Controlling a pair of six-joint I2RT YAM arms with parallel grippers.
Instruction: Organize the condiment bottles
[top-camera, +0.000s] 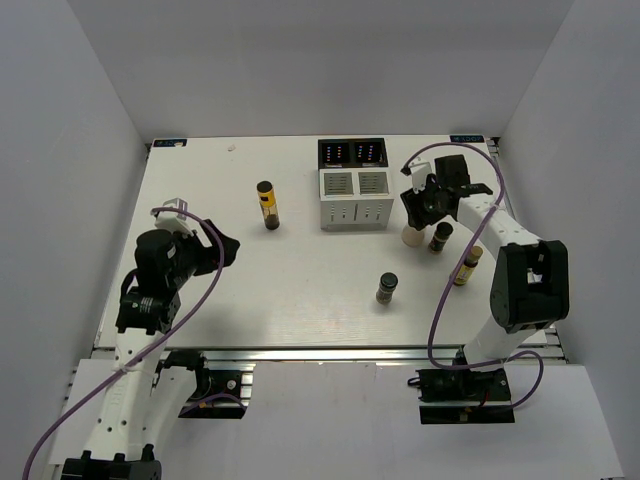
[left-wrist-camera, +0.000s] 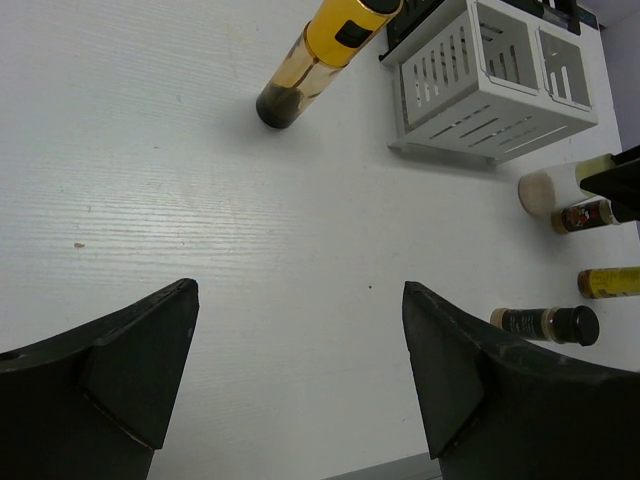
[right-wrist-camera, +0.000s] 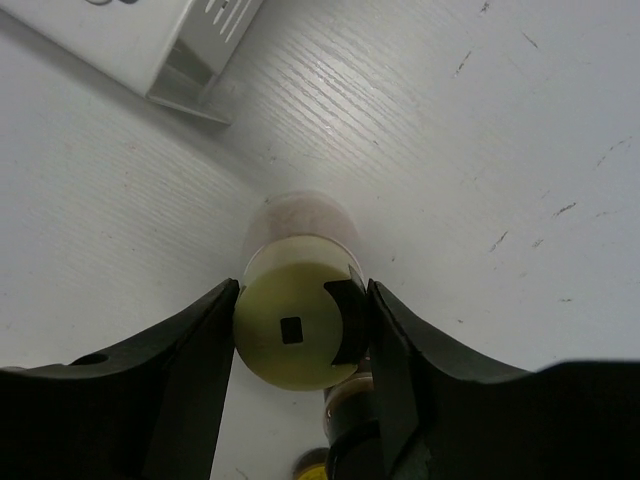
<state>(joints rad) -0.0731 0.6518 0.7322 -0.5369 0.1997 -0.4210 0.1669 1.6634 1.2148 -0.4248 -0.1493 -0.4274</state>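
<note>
**A:** Where is the cream-capped bottle (top-camera: 411, 236) sitting?

**B:** It is standing right of centre in the top view, just below the lower right corner of the white rack (top-camera: 355, 198). The right gripper (top-camera: 425, 203) is hanging directly over it.

**A:** Is that gripper holding it?

**B:** In the right wrist view both fingers (right-wrist-camera: 190, 370) are pressing against the sides of the round cap. I am reading that as clamped on the bottle. Whether the base is touching the table (top-camera: 300, 300) or lifting off, I cannot tell.

**A:** And the other arm?

**B:** The left gripper (left-wrist-camera: 300, 290) is hovering at the left of the top view. Its jaws are spread wide with nothing between them.

**A:** How is the bottle going to handle?

**B:** I am guessing it is light and rigid, with a smooth plastic cap. A grip that high on a rounded cap is risking a swing or a slip. Taking it lower on the straight body would be safer, if the fingers can reach.

**A:** Anything crowding it?

**B:** A small dark bottle (top-camera: 440, 238) is standing just beside it on the right, and a yellow bottle (top-camera: 467, 266) is standing lower right. A black-capped jar (top-camera: 387, 288) is standing below centre. A tall yellow-labelled bottle (top-camera: 267, 205) is waiting left of the rack. All of them are sitting outside it.
</note>
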